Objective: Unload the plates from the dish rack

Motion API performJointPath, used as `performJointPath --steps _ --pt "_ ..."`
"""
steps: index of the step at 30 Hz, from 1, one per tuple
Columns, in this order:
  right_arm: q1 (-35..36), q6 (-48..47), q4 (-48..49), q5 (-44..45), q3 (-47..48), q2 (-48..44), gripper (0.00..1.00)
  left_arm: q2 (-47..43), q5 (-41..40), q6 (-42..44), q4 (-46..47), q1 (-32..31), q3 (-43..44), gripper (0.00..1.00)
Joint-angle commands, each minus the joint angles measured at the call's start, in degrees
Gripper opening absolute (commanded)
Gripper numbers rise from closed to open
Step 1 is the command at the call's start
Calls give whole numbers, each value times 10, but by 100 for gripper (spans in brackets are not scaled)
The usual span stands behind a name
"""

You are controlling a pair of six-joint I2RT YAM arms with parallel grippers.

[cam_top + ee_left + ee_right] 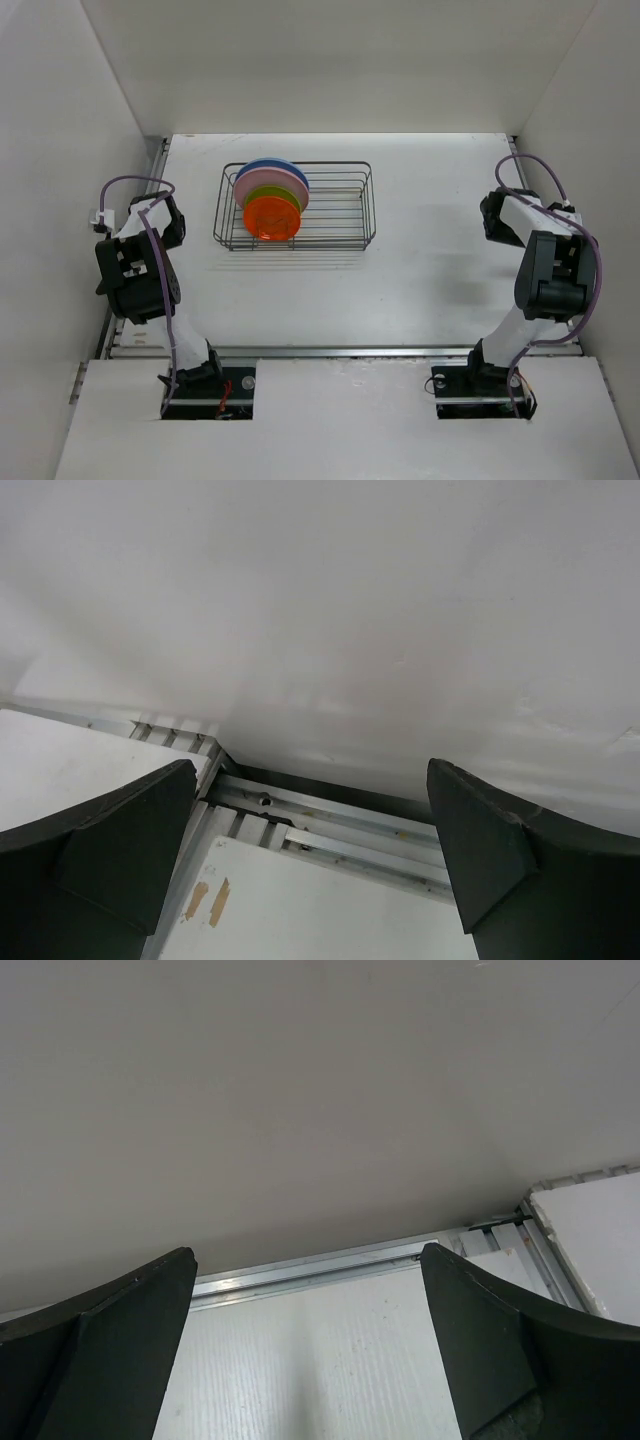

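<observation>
The left tool (310, 780) is spread wide, its two dark fingers (120, 850) far apart with nothing between them and touching nothing; in its wrist view they frame a white wall (330, 610), a metal rail (330, 825) and two scraps of tan tape (205, 900) on a white panel below. The right tool (308, 1260) is spread just as wide and is equally bare, facing a plain wall with a strip of the white surface (320, 1360) and a silver rail beneath it. From above, both arms are folded back at the outer edges, the left one near the left wall and the right one near the right wall, each trailing a purple cable (135, 182), and both tools sit well apart from the dish rack (340, 215). The rack rests on the far, left-of-centre part of the surface, its long axis running left to right, with open surface between it and either arm. The plates stand on edge in its left end, faces turned toward the arm bases and packed one behind another: the orange plate (270, 218) nearest, then the lime green plate (292, 198), the pink plate (265, 183) and the blue plate (272, 164) farthest back. The right part of the rack holds only its wires.
</observation>
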Motion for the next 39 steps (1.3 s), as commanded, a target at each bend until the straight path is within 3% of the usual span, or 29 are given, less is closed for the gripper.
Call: performJointPath --steps 1,7,10,11,12,15,17,18,19,20,22,23,24,25,27,29,30,31,32,34,37,38,39 --pt "-2 13 -28 6 20 3 100 -15 -15 -15 -157 -1 11 100" --pt "-2 13 -28 6 20 3 100 -15 -15 -6 -157 -1 18 100" --pt "-2 -14 -28 6 42 3 100 15 -40 149 -157 -1 105 100" --pt "-2 -44 -28 6 62 3 100 56 -40 232 -157 -1 208 100" --pt "6 -126 -28 6 91 11 100 76 -21 374 -157 -1 260 100" --pt "43 -261 -28 23 228 45 100 103 37 515 -152 -1 438 100" --pt "92 -337 -28 -6 349 52 100 74 152 692 -39 -1 489 100" --pt "112 -362 -28 -30 393 60 100 1 261 799 48 -1 476 100" --pt "153 -503 61 -103 456 68 100 -43 575 953 179 21 456 100" --pt "153 -644 160 -169 456 68 100 -86 737 1013 222 28 431 100" --pt "214 -878 339 -365 429 15 100 -173 972 1140 240 -3 405 100" --pt "236 -1007 455 -469 405 -12 100 -188 1109 1206 186 -21 410 100" --pt "275 -1047 503 -660 356 -40 100 -188 1147 1323 135 -37 430 100" --pt "291 -1076 543 -756 333 -88 100 -166 1165 1360 83 -51 495 100" --pt "317 -1113 636 -978 298 -113 100 -147 1083 1362 47 -74 528 100" --pt "366 -1113 647 -1038 314 -86 100 -147 938 1307 84 -91 502 100" --pt "383 -1122 607 -1058 333 -64 100 -147 841 1307 107 -97 487 100" --pt "415 -1130 582 -1074 384 -7 93 -147 819 1307 107 -97 475 100" --pt "429 -1142 555 -1082 411 24 89 -142 819 1307 99 -97 469 100" --pt "453 -1170 485 -1082 469 83 77 -136 895 1307 85 -92 463 100" --pt "474 -1170 481 -1096 518 156 66 -136 973 1279 132 -92 406 100" --pt "481 -1162 488 -1069 518 168 55 -127 973 1266 151 -92 392 100" --pt "481 -1162 488 -1062 518 191 52 -111 962 1250 171 -92 365 100"
